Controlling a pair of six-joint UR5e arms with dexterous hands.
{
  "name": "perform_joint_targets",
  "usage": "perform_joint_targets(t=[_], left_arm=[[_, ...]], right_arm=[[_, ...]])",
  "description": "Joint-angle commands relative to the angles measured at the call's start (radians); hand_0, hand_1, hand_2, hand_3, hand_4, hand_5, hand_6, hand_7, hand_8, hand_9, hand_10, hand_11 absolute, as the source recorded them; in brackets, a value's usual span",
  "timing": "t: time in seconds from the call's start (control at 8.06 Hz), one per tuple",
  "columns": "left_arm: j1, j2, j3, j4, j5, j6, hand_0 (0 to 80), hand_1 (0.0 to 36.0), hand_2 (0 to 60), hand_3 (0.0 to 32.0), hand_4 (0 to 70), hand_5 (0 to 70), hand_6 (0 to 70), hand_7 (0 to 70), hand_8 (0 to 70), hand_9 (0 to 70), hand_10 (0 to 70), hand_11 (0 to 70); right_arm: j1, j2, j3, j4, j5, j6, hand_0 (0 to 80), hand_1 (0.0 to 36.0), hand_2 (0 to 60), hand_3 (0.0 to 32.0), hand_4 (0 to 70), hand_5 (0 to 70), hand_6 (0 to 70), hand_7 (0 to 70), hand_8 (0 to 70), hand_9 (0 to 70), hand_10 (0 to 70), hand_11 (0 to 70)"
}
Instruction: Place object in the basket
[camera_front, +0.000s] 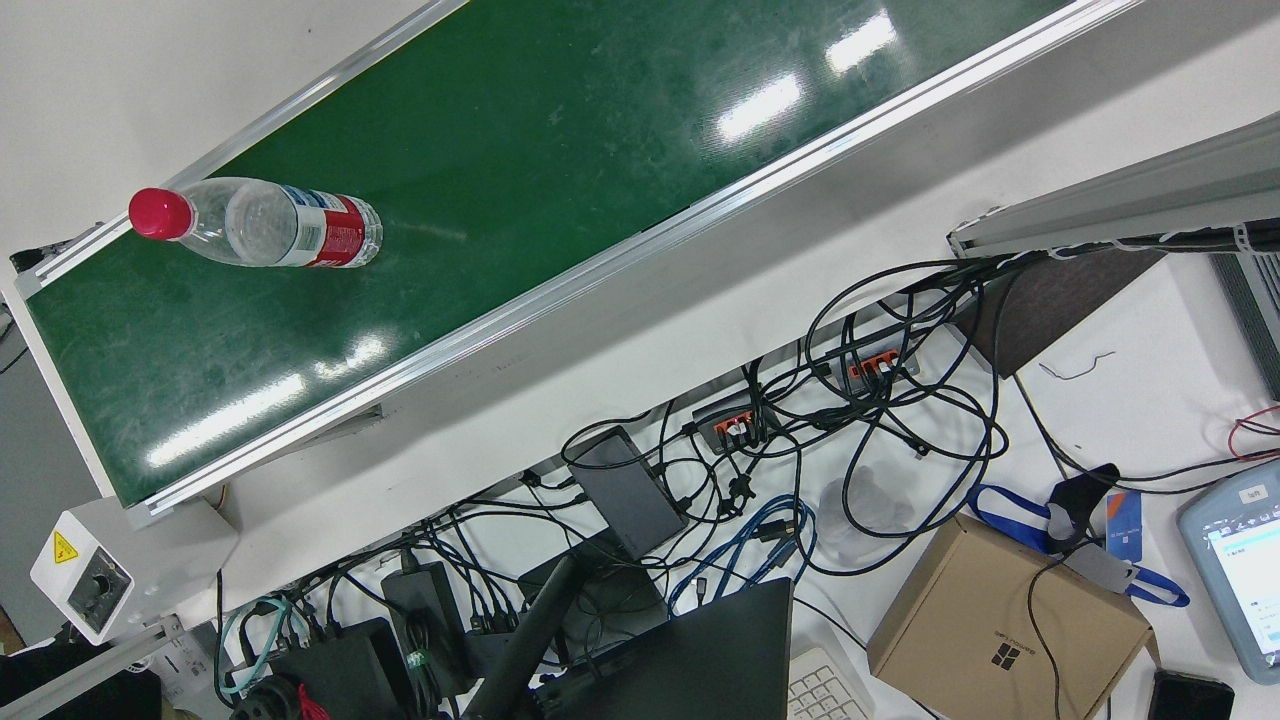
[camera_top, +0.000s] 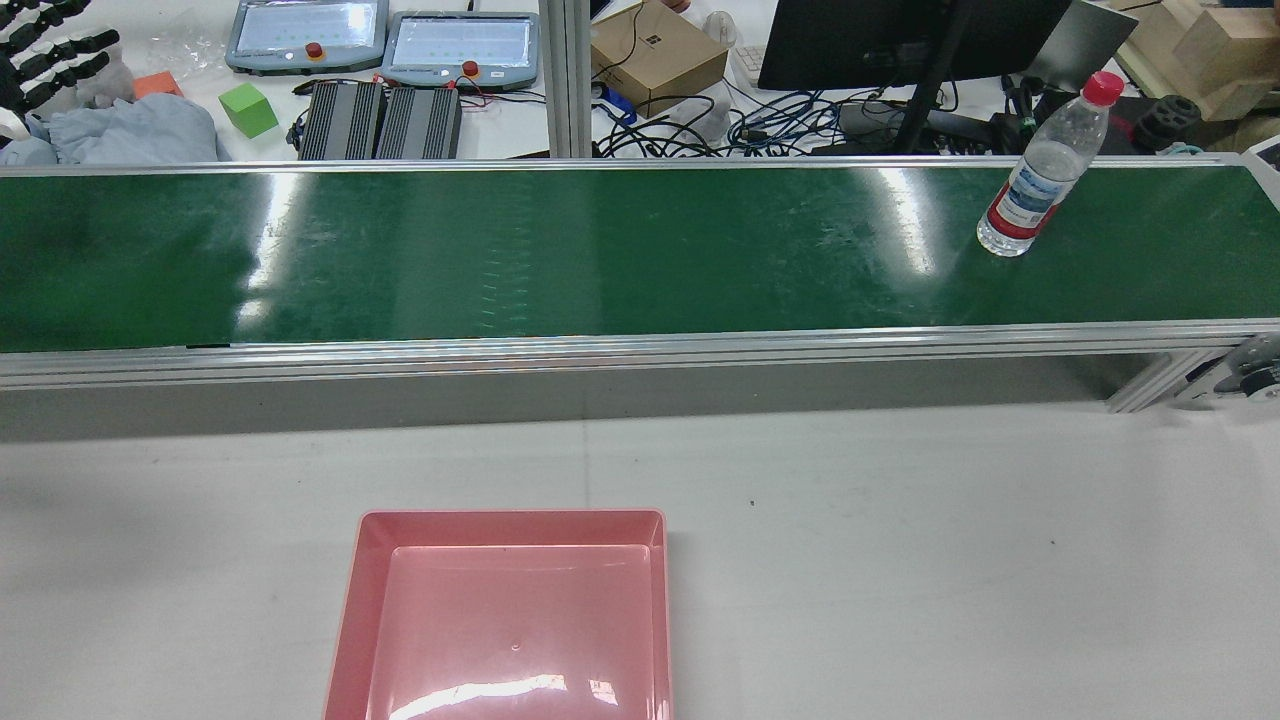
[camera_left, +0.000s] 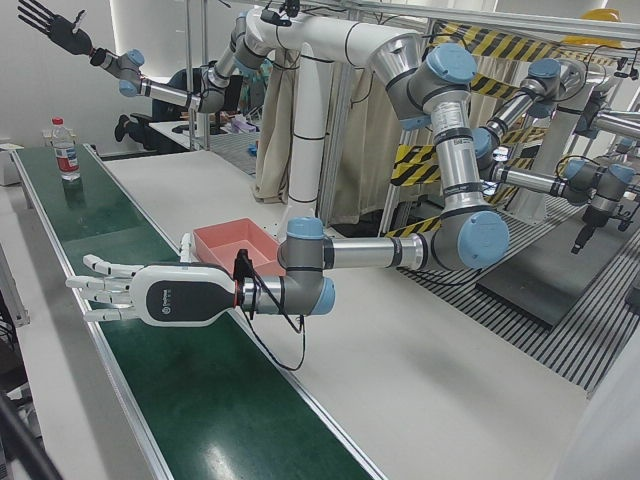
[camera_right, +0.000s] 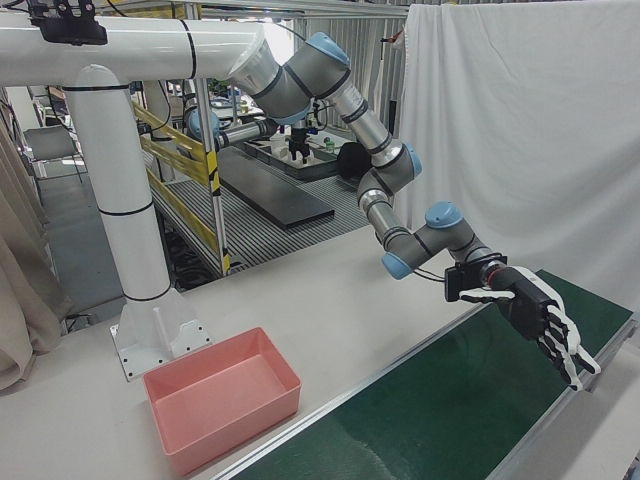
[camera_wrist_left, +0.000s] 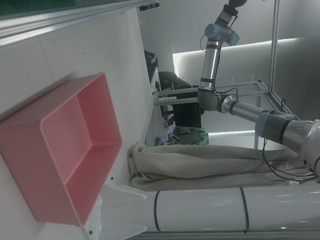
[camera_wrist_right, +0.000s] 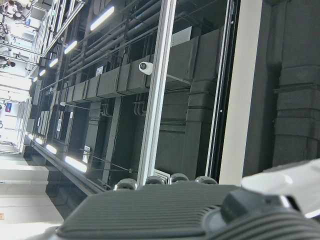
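A clear water bottle (camera_top: 1035, 170) with a red cap and red label stands upright on the green conveyor belt (camera_top: 600, 250), near its right end in the rear view. It also shows in the front view (camera_front: 265, 222) and the left-front view (camera_left: 65, 150). The empty pink basket (camera_top: 360, 600) sits on the white table before the belt (camera_left: 215, 232) (camera_right: 230, 425) (camera_wrist_left: 60, 200). My left hand (camera_left: 150, 293) is open and empty, fingers spread, over the belt's other end (camera_right: 535, 315) (camera_top: 50, 55). My right hand (camera_left: 60, 28) is open and raised high above the bottle's end.
Behind the belt lie two teach pendants (camera_top: 305, 30), a green cube (camera_top: 247, 108), a cardboard box (camera_top: 655, 55), a monitor (camera_top: 880, 40) and tangled cables (camera_front: 800, 450). Aluminium rails (camera_top: 600, 345) edge the belt. The white pedestal (camera_right: 130, 230) stands behind the basket.
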Motion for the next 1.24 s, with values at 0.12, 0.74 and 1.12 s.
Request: perform_joint_targets(t=[0.12, 0.74, 1.12], left_arm=[[-0.003, 0.0, -0.001, 0.002, 0.0, 0.0, 58.4, 9.4, 0.0, 6.6, 7.1, 23.9, 6.8, 4.5, 13.1, 13.2, 3.8, 7.0], [-0.003, 0.0, -0.001, 0.002, 0.0, 0.0, 58.4, 9.2, 0.0, 7.4, 3.3, 23.5, 5.4, 3.8, 10.5, 11.6, 3.1, 6.2], [-0.007, 0.0, -0.005, 0.0, 0.0, -0.002, 58.9, 9.7, 0.0, 7.8, 3.0, 23.6, 5.5, 3.7, 10.7, 11.9, 2.9, 6.0]], right_arm=[[0.0, 0.0, 0.0, 0.0, 0.0, 0.0, 0.0, 0.0, 0.0, 0.0, 0.0, 0.0, 0.0, 0.0, 0.0, 0.0, 0.0, 0.0], [0.0, 0.0, 0.0, 0.0, 0.0, 0.0, 0.0, 0.0, 0.0, 0.0, 0.0, 0.0, 0.0, 0.0, 0.0, 0.0, 0.0, 0.0], [0.0, 0.0, 0.0, 0.0, 0.0, 0.0, 0.0, 0.0, 0.0, 0.0, 0.0, 0.0, 0.0, 0.0, 0.0, 0.0, 0.0, 0.0]])
